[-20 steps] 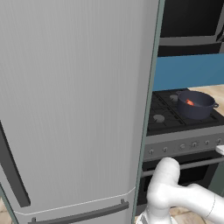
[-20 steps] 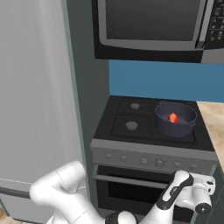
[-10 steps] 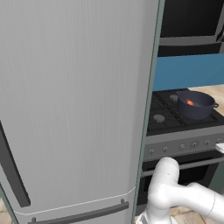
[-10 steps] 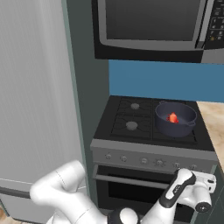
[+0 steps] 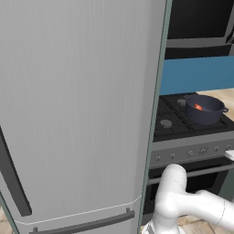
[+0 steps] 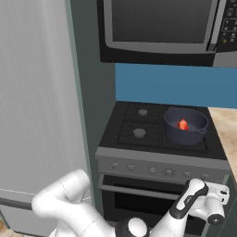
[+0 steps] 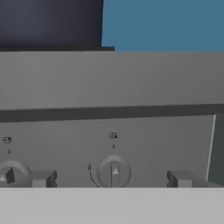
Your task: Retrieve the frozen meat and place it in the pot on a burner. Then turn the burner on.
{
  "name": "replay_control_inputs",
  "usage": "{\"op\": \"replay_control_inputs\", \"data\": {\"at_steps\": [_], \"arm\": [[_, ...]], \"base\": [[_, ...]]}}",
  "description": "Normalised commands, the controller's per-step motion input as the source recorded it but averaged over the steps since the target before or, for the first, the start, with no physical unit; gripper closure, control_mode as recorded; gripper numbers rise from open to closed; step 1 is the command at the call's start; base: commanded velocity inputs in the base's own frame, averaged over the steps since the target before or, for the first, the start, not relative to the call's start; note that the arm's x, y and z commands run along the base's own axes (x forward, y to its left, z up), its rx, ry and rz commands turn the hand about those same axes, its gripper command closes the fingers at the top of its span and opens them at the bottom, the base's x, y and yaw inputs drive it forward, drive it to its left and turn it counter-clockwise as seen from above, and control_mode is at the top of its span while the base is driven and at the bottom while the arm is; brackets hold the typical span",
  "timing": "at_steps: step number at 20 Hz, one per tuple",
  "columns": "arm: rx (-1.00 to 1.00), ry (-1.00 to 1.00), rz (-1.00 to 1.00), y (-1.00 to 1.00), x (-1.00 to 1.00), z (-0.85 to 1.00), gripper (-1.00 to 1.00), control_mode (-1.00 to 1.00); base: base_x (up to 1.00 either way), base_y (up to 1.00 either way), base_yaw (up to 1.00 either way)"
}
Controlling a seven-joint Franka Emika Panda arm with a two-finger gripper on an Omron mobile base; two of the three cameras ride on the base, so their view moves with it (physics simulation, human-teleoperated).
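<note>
With the small red-orange frozen meat chunk (image 6: 183, 124) in the glossy dark blue-grey pot (image 6: 186, 125), the released tool (image 7: 111, 179) faces a small, stiff round grey stove knob (image 7: 114, 172), best pinched across its rim.

A tall grey fridge (image 5: 77, 114) with dark handles stands closed at the left, just beside the stove (image 6: 157, 159). A black microwave (image 6: 166, 30) hangs above the cooktop against a blue wall (image 6: 171, 85). A row of round knobs (image 7: 113, 171) lines the stove's grey front panel, above the dark oven door (image 6: 139, 203).
</note>
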Motion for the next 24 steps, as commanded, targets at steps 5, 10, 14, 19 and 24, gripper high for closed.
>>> {"op": "replay_control_inputs", "data": {"at_steps": [5, 10, 14, 19, 24], "arm": [[0.0, -0.01, 0.0, -0.02, 0.0, -0.26, -1.0, -1.0], [0.0, -0.01, 0.0, 0.0, 0.06, -0.17, -1.0, -1.0], [0.0, -0.09, 0.0, 0.0, 0.14, -0.05, -1.0, -1.0], [0.0, -0.07, 0.0, 0.0, 0.03, -0.09, -1.0, -1.0], [0.0, 0.0, 0.0, 0.0, 0.0, -0.26, -1.0, -1.0]], "base": [[0.0, 0.0, 0.0], [0.0, 0.0, 0.0], [0.0, 0.0, 0.0], [0.0, 0.0, 0.0], [0.0, 0.0, 0.0]]}}
